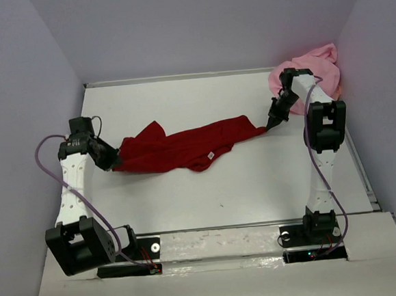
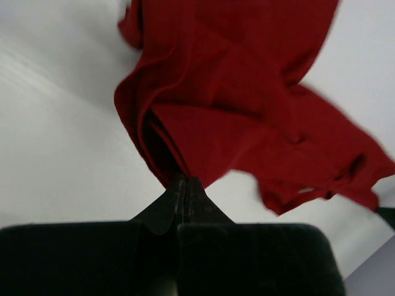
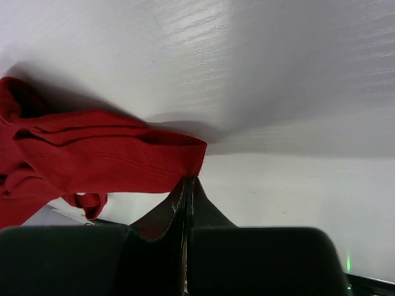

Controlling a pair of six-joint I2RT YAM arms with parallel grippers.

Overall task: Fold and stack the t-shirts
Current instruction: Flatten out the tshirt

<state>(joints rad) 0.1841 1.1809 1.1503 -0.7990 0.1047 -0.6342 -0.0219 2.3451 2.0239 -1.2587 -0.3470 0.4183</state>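
Showing red shirt (image 1: 184,148) everywhere — pink shirt (image 1: 318,61) overhead only.

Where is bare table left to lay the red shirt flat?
Two bare patches on the table: the near stretch between the dark red shirt and the arm bases, and the far band between that shirt and the back wall, left of the pink shirt. The far right corner is crowded by the pink shirt and the right arm.

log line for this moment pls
left gripper: shut on dark red t-shirt | right gripper: shut on its other end | pink t-shirt: bunched, far right corner
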